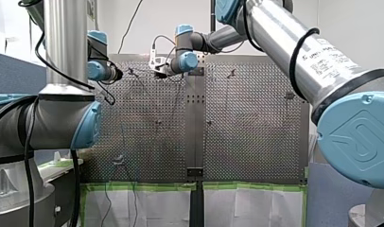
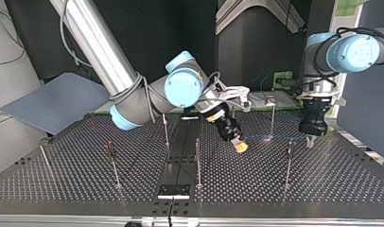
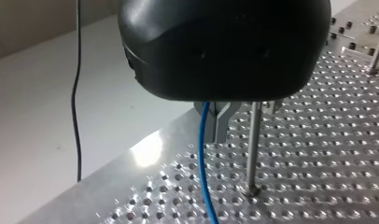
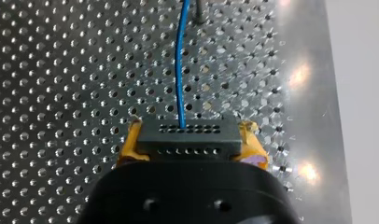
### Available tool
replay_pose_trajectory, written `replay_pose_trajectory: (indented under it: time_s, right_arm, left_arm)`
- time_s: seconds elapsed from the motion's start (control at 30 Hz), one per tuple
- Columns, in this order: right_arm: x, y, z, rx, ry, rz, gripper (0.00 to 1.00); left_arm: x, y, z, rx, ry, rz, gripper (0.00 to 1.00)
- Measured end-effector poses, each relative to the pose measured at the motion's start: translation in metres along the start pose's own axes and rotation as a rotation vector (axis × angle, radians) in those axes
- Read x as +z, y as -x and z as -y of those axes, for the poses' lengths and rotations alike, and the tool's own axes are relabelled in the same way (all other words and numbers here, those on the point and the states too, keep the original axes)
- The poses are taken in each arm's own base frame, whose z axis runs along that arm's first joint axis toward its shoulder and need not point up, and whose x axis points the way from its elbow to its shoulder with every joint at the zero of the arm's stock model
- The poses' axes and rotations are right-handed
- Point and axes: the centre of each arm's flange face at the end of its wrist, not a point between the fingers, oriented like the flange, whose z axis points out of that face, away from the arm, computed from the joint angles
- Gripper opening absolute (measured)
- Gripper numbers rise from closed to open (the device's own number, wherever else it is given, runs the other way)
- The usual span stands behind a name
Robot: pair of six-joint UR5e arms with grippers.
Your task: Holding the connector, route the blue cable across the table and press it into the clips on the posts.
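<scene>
My right hand [image 4: 190,140] is clamped on the black connector [image 4: 187,135]. Its yellow pads [image 4: 130,145] press against the two short ends of the block, whose face carries rows of small holes. The blue cable [image 4: 179,70] leaves the middle of that face and runs straight ahead over the perforated worktop [image 4: 61,70] to the foot of a thin post [image 4: 198,11], where it passes out of the right wrist view. In the top view this hand hangs tilted and low over the worktop, just right of the centre strip, with an upright post [image 2: 197,161] near it on the side toward the camera. My left hand [image 2: 311,138] points straight down over the worktop at the top view's right, close to another post [image 2: 288,163]. In the left wrist view the cable comes out from under its black body and drops in a gentle curve to the worktop, just beside a metal post [image 3: 253,149] set in one of the holes. Whether this hand is apart or closed on the cable, I cannot tell. More slim posts stand well apart across the worktop, one of them at the top view's left [image 2: 114,163]. A thin black wire [image 3: 77,93] hangs over the pale surface beyond the worktop's edge. A grey-blue sheet [image 2: 53,101] lies tilted at the far left corner in the top view.
</scene>
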Motion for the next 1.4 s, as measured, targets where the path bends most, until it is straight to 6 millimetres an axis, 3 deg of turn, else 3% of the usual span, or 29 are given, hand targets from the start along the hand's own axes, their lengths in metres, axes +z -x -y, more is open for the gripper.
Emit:
replay_pose_trajectory:
  time_s: [0.43, 1.1, 1.4]
  right_arm:
    - [0.001, 0.001, -0.016, 0.0, 0.02, 0.0, 0.0]
    - [0.002, -0.001, -0.027, -0.004, 0.058, -0.011, 0.0]
    - [0.002, -0.003, -0.04, -0.003, 0.13, -0.025, 0.0]
  left_arm:
    - [0.018, 0.0, -0.018, -0.036, -0.027, 0.02, 0.0]
    - [0.058, 0.013, -0.024, -0.039, -0.068, 0.038, 0.0]
    - [0.06, 0.016, -0.028, -0.03, -0.054, 0.037, 0.0]
